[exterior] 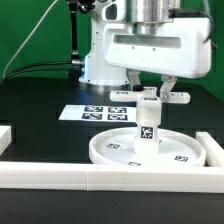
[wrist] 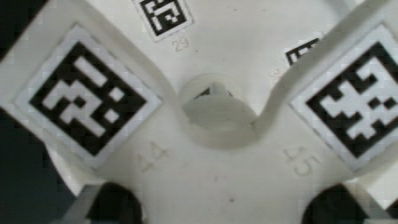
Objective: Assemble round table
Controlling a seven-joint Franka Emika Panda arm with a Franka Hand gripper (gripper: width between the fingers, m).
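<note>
The large round rimmed disc (exterior: 120, 152) lies flat on the black table. The short thick cylinder leg (exterior: 148, 128) stands upright on its middle, a tag facing the camera. The flat cross-shaped foot (exterior: 160, 97) lies level across the top of the leg. My gripper (exterior: 152, 92) comes straight down on it, its fingers closed on the foot's two sides. In the wrist view the foot (wrist: 199, 60) fills the picture, with tags on either side of an open notch. The dark fingertips (wrist: 121, 205) press against its edges, and the gripper (wrist: 228, 205) is shut on it. The join between foot and leg is hidden.
The marker board (exterior: 95, 112) lies behind the disc on the exterior view's left. White border rails run along the front (exterior: 100, 178), the left (exterior: 8, 135) and the right (exterior: 215, 150). The robot base (exterior: 100, 60) stands behind.
</note>
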